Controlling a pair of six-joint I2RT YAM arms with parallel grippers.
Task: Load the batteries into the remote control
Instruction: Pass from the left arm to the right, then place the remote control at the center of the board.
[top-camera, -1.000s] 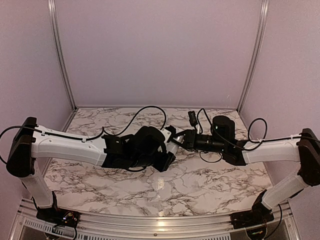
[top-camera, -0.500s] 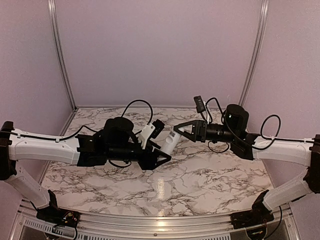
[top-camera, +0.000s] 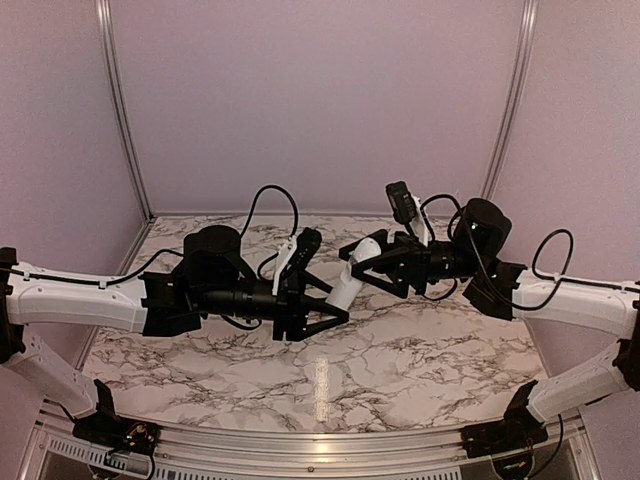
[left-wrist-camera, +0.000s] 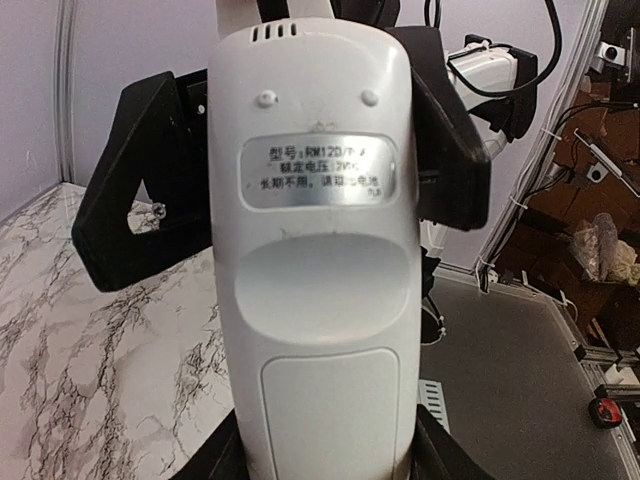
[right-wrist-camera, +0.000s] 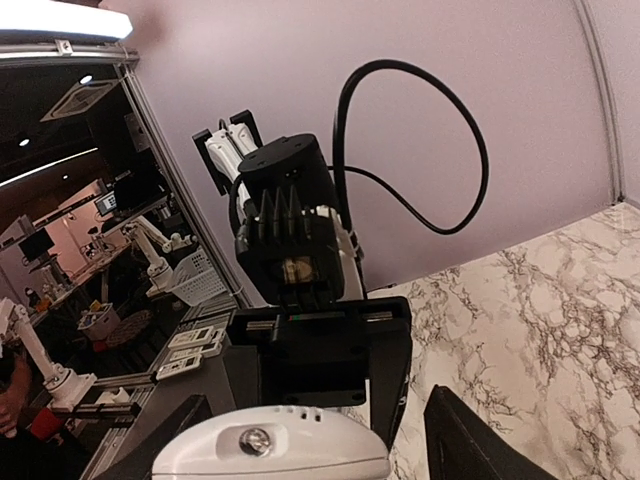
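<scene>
Hanging in the air above the marble table (top-camera: 400, 370), the remote control (top-camera: 352, 275) is tilted, its back with a silver label (left-wrist-camera: 315, 172) facing the left wrist camera. The left gripper (top-camera: 328, 292) clasps its lower end. The right gripper (top-camera: 362, 262) straddles the upper end, one finger (left-wrist-camera: 135, 190) on each side. It is not pressing the casing yet but sits just clear of it.

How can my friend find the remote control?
Look above the middle of the marble table. The remote control hangs tilted there between the left claw and the right claw. Both claws are black; it is slim, white and rounded.
</scene>
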